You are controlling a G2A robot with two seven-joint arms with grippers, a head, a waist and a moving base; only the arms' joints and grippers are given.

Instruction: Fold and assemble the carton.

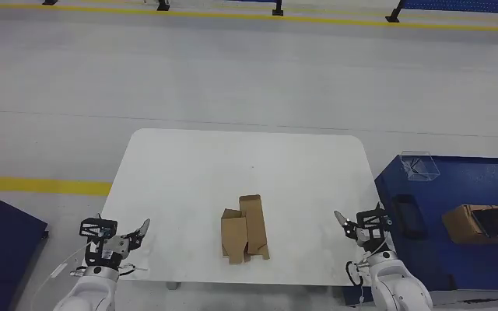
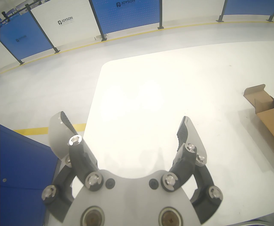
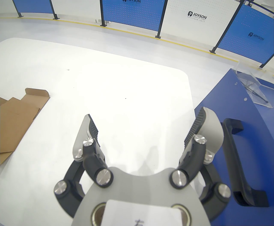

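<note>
A brown carton (image 1: 245,228) lies partly folded up on the white table (image 1: 194,171), near the front edge at the middle. Part of the carton (image 2: 261,104) shows in the left wrist view, and the carton (image 3: 17,119) also appears in the right wrist view. My left gripper (image 1: 115,230) hangs open over the table's front left corner, well apart from the carton, with nothing between its fingers (image 2: 184,128). My right gripper (image 1: 359,221) is open at the front right edge, also empty, with its fingers (image 3: 92,128) spread wide.
A blue cabinet (image 1: 443,225) with a black handle (image 3: 239,162) stands right of the table, bearing a clear plastic holder (image 1: 416,165) and a brown box (image 1: 469,222). Another blue surface (image 2: 19,162) sits at the left. Blue and white panels (image 3: 132,10) fence the floor behind.
</note>
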